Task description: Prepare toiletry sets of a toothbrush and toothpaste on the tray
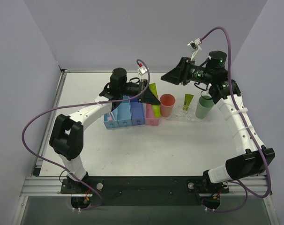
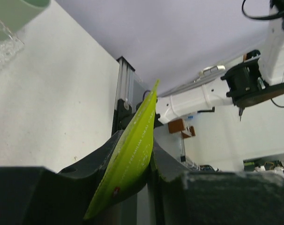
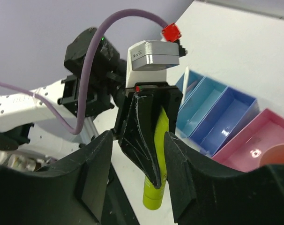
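The left gripper (image 1: 150, 96) squeezes a toothpaste (image 2: 132, 150) tube tight, up over the bins (image 1: 124, 115), probably to hand it to the right gripper. The right gripper (image 1: 168, 76) hangs open up high, holding nothing.

Faint white print on the toothpaste (image 2: 132, 154), too blurred to read
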